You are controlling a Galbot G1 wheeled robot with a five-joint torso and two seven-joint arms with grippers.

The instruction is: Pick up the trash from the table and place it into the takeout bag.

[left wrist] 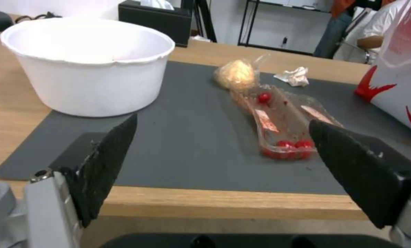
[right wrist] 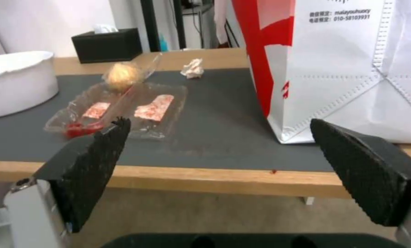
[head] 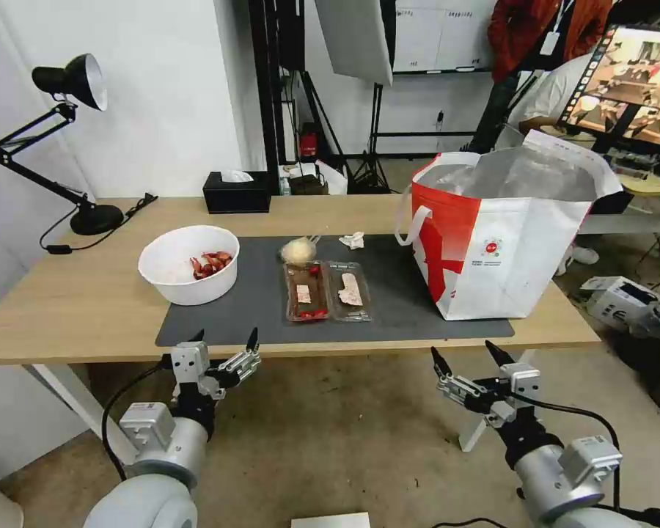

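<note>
On the table (head: pixel 66 308), on its dark mat (head: pixel 403 308), lies the trash: a white bowl (head: pixel 188 264) of red shells, a clear hinged tray (head: pixel 328 291) with red scraps, a beige wrapped ball (head: pixel 298 251) and a crumpled tissue (head: pixel 353 240). The red-and-white takeout bag (head: pixel 499 242) stands open at the mat's right end. My left gripper (head: pixel 226 339) hangs open just off the table's front edge, below the bowl. My right gripper (head: pixel 463 356) is open too, below the front edge near the bag. The tray (left wrist: pixel 283 125) and bowl (left wrist: pixel 88 65) lie ahead of the left wrist; the tray (right wrist: pixel 122 110) and bag (right wrist: pixel 352 65) ahead of the right.
A black tissue box (head: pixel 236 191) sits at the table's back edge, a black desk lamp (head: pixel 70 147) at the back left. White boxes (head: pixel 620 297) lie on the floor to the right. People and a monitor (head: pixel 638 81) are behind the bag.
</note>
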